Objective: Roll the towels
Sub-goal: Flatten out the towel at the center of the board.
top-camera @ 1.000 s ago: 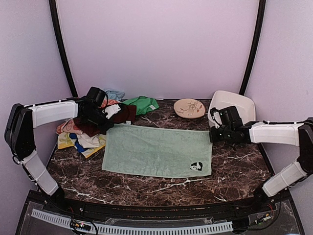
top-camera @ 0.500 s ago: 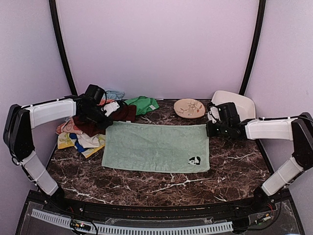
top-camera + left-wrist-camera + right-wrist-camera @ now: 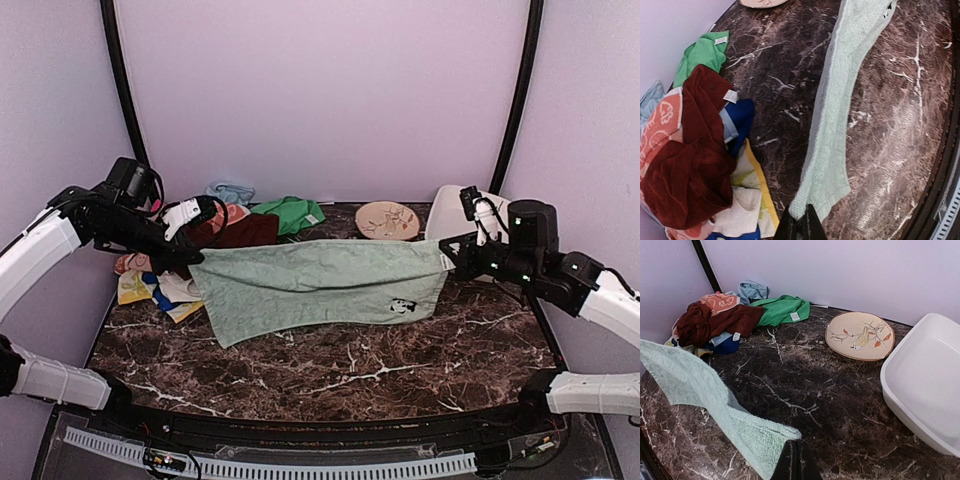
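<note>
Two grippers are seen holding one mint-green towel between them, stretched across the middle of the bench.

Far-left corner of the bench: a loose pile of towels is heaped there. A maroon towel lies on top, with a coral patterned one and a yellow-edged one beside and under it. A pale blue towel is pushed against the far edge, and a green towel lies just to the right of the pile.

Left gripper: raised over the near side of the pile, jaws clamped together on the left upper corner of the mint-green towel.

The cloth is hung lengthwise from the two pinched corners and sags in the middle. Its lower left part droops lowest; whether it touches the bench cannot be told. A small panda mark is seen near its lower right corner.

Far edge, right of centre: a round plate with a bird drawing lies flat.

Right gripper: jaws pinched shut on the right upper corner of the towel.

Far-right corner: a white basin is partly hidden behind the right arm.
</note>
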You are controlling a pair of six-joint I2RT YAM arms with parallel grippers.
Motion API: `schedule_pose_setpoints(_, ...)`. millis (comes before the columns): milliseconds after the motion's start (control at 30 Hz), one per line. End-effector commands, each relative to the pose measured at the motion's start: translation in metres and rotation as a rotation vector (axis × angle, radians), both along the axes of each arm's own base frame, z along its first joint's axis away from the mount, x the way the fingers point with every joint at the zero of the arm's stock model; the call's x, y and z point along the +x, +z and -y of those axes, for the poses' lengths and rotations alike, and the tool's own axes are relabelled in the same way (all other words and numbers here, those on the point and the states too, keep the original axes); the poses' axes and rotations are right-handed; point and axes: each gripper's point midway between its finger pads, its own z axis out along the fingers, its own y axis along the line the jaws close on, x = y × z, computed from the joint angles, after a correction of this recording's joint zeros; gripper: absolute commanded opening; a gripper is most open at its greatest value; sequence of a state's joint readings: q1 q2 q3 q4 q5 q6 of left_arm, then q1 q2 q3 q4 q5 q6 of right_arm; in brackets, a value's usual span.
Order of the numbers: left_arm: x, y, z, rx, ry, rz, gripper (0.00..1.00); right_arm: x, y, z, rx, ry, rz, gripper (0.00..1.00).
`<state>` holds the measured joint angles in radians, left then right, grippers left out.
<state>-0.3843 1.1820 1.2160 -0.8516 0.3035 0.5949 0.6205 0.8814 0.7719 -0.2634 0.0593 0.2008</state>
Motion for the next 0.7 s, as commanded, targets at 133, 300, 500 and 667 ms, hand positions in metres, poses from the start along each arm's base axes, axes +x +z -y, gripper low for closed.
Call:
schedule_pose_setpoints(133,-0.085,0.019,-0.001,-0.077,-0.14,-0.143,0.0,-0.065,0.007,0.012,0.074,0.06,-0.146,0.0)
schedule_pose_setpoints(300,-0.101,0.032,-0.001,-0.104,-0.144,-0.191,0.0,-0.075,0.02,0.016,0.109,0.063,-0.164,0.0)
schedule_pose_setpoints(500,-0.074,-0.01,-0.001,-0.06,-0.076,-0.197,0.0,-0.045,-0.019,0.01,0.061,-0.017,-0.161,0.0)
schedule_pose_setpoints(667,-0.009,-0.064,-0.014,0.108,0.051,-0.087,0.0,-0.009,-0.067,0.008,-0.043,-0.098,-0.175,0.0)
